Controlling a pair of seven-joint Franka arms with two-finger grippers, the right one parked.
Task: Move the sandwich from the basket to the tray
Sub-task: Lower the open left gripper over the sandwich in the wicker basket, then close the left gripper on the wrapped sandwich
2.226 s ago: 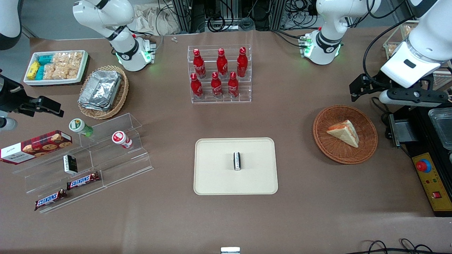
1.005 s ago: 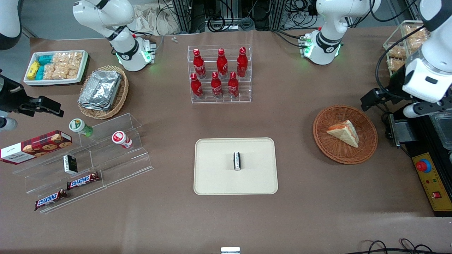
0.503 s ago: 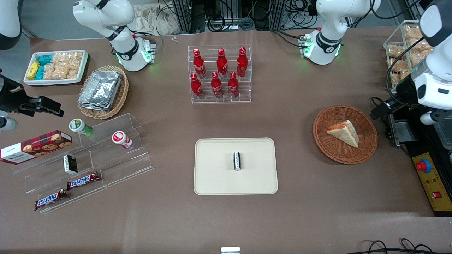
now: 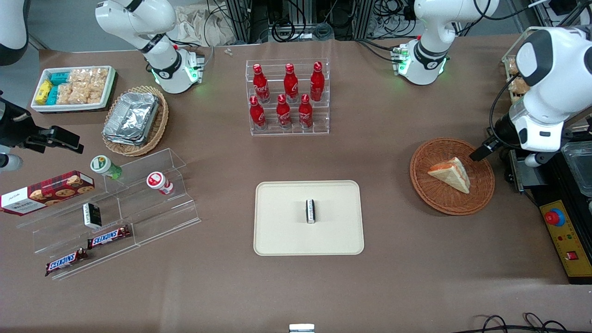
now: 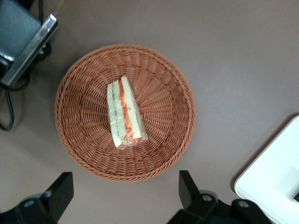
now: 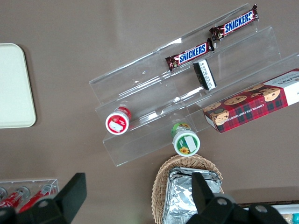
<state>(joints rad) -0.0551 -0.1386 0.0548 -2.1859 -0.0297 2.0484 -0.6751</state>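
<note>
Judging by its soft white bread and clear wrap, the sandwich (image 5: 124, 112) looked light, squashy and a little slippery, best pinched gently across its two flat bread faces near the middle. It was a triangular wedge showing orange-red and green filling, lying near the centre of the basket (image 5: 84, 74), toward the working arm's end of the table. Above the basket's rim hung the gripper (image 5: 122, 196), fingers spread wide and empty.

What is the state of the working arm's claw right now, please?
Left claw: open, holding nothing, above the basket where the sandwich lies.
</note>
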